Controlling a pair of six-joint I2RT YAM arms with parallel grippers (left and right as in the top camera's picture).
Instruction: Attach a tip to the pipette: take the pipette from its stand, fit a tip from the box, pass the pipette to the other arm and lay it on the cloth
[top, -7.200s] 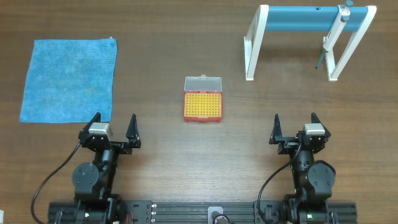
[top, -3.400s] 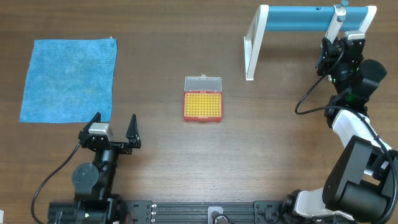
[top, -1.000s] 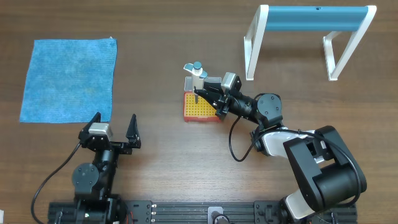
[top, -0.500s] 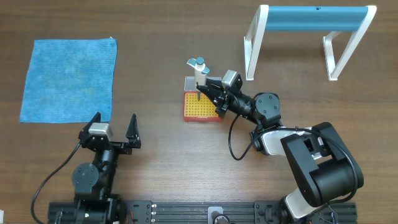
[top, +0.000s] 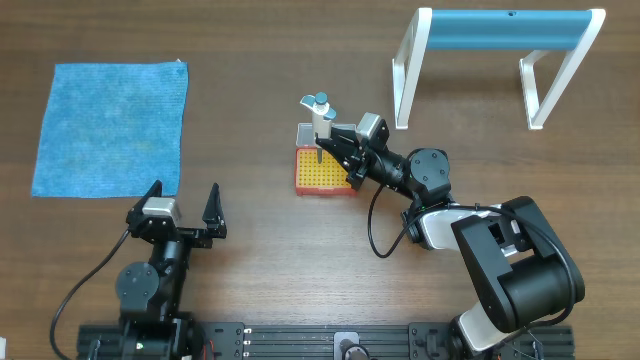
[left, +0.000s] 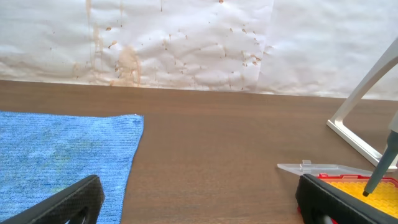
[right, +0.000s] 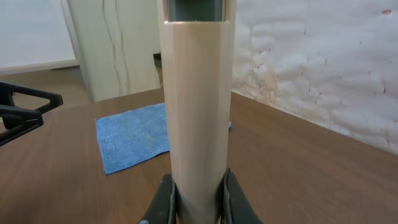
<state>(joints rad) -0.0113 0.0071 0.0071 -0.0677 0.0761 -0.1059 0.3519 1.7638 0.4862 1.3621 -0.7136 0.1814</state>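
My right gripper (top: 335, 141) is shut on the white pipette (top: 322, 118), holding it upright over the red tip box (top: 325, 172) in the middle of the table. The pipette's grey nose (left: 379, 169) hangs just above the yellow tips (left: 373, 190). In the right wrist view the pipette body (right: 196, 106) stands between the two fingers (right: 163, 199). The blue cloth (top: 112, 128) lies flat at the far left. My left gripper (top: 184, 203) is open near its base, close to the cloth's near corner, holding nothing.
The white and blue pipette stand (top: 500, 60) sits at the far right with nothing hanging on it. The tip box's clear lid (top: 326, 132) lies open behind the box. Bare wooden table (top: 250, 240) runs between the cloth and the box.
The right arm has shifted the pipette slightly away from its base over the tip box in the last second, then held still. The left arm has not moved.
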